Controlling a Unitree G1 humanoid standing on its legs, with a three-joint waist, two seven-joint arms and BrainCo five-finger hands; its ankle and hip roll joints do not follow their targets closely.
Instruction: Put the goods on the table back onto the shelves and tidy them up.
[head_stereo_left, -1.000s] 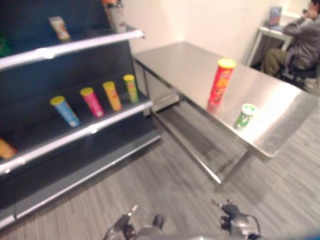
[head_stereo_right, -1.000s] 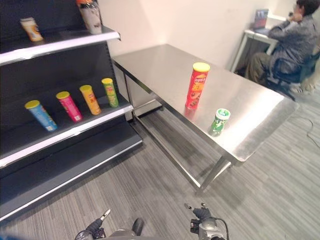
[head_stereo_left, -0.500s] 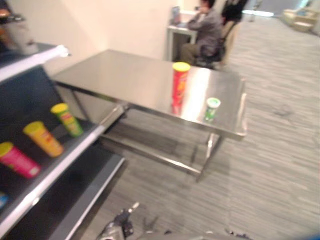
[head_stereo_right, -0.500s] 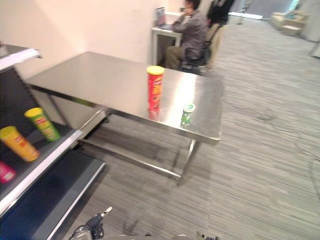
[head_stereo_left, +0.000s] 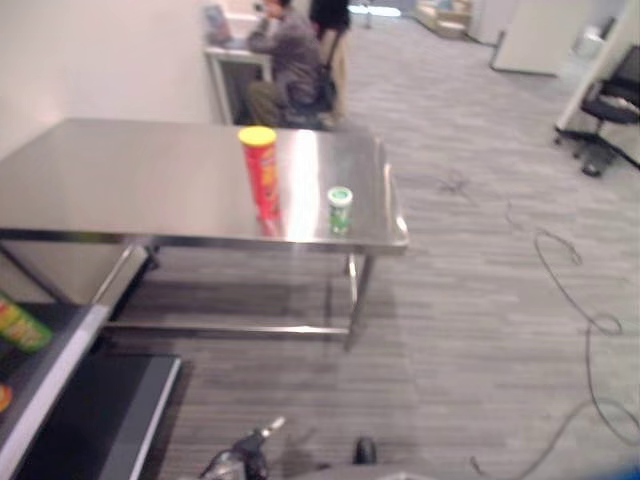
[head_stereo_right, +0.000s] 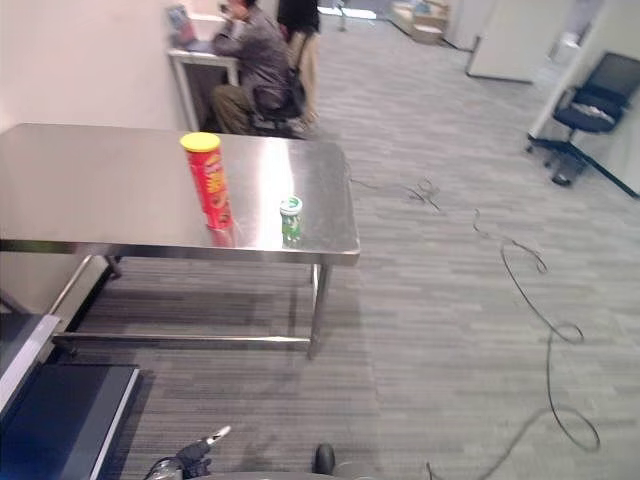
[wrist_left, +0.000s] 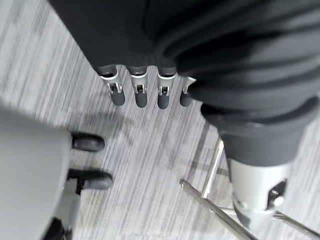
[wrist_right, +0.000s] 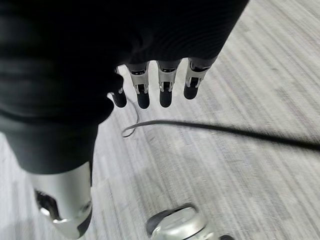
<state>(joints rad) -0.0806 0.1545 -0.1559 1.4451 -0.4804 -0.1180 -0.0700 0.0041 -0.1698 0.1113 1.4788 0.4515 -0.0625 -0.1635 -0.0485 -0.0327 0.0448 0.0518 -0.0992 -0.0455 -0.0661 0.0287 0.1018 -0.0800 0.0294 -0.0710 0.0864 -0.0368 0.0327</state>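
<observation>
Left robot hand (wrist_left: 145, 87) and right robot hand (wrist_right: 160, 82) hang above grey striped floor (head_stereo_right: 440, 300), both released, fingers straight, holding nothing. Further, steel surface (head_stereo_right: 100, 200) carries tall red tube with yellow lid (head_stereo_right: 207, 180), upright, and just beside it small green cup w/ white lid (head_stereo_right: 291, 219), near the front edge. Dark shelf corner (head_stereo_left: 40, 370) at left. Behind, seated person in grey jacket (head_stereo_right: 250, 65) at white desk (head_stereo_right: 195, 60).

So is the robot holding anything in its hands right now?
No. The left hand and right hand hang open over the floor. The red can and green cup stand on the table.
</observation>
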